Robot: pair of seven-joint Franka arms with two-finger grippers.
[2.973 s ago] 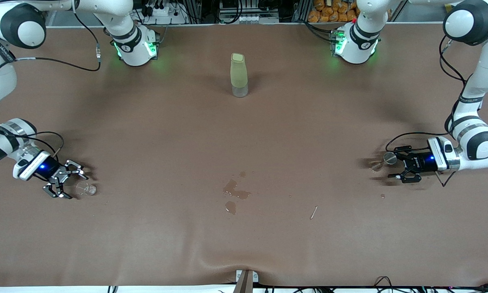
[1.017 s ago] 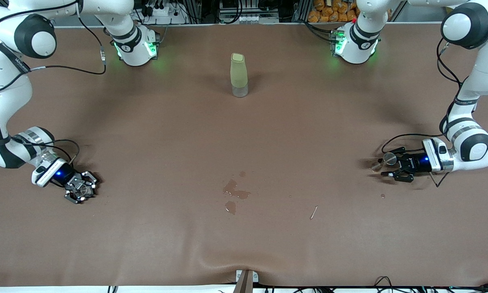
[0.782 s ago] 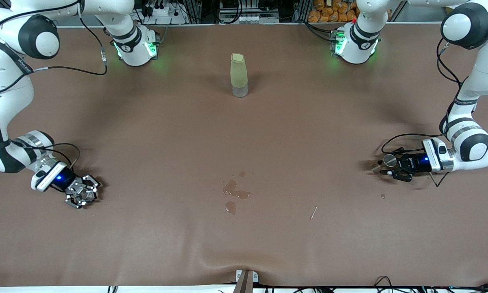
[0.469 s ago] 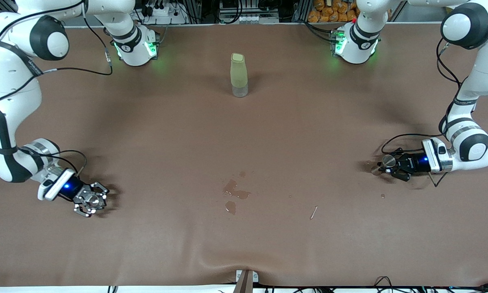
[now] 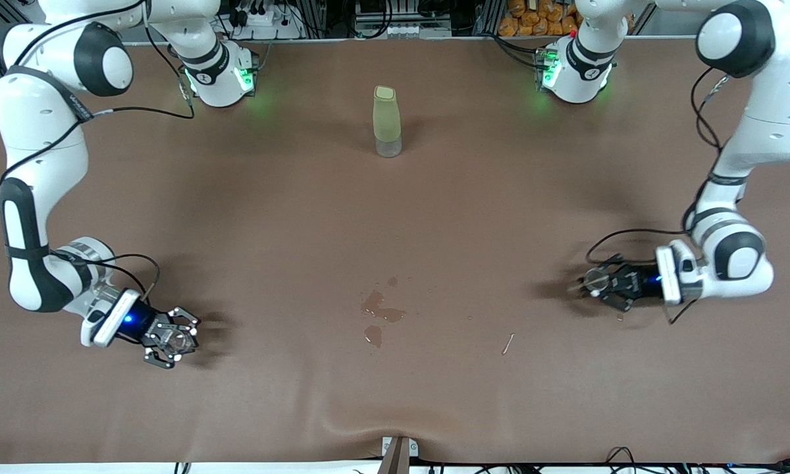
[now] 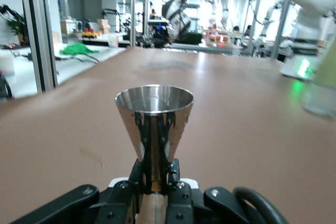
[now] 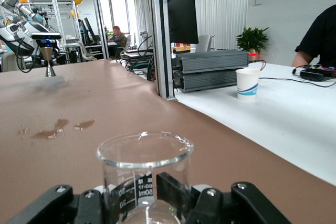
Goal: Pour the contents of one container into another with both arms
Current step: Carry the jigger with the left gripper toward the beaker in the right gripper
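My right gripper (image 5: 171, 338) is shut on the tiny transparent glass cup (image 5: 176, 336), held just over the table toward the right arm's end. In the right wrist view the cup (image 7: 145, 157) stands upright between the fingers (image 7: 181, 188), with printed volume marks on its wall. My left gripper (image 5: 602, 283) is shut on the silvery hourglass metal cup (image 5: 592, 280) over the table toward the left arm's end. The left wrist view shows that cup (image 6: 154, 113) upright, pinched at its narrow waist by my left gripper (image 6: 155, 176). The same cup (image 7: 48, 62) appears far off in the right wrist view.
A tall pale-green bottle (image 5: 386, 122) stands mid-table, farther from the front camera than both cups. Wet patches (image 5: 380, 311) lie on the brown table cover between the grippers. A thin stick (image 5: 508, 343) lies a little toward the left arm's end.
Both grippers, open beside their cups three seconds ago, have shut on them. Each has since carried its cup lower in the front view and toward the table's middle.
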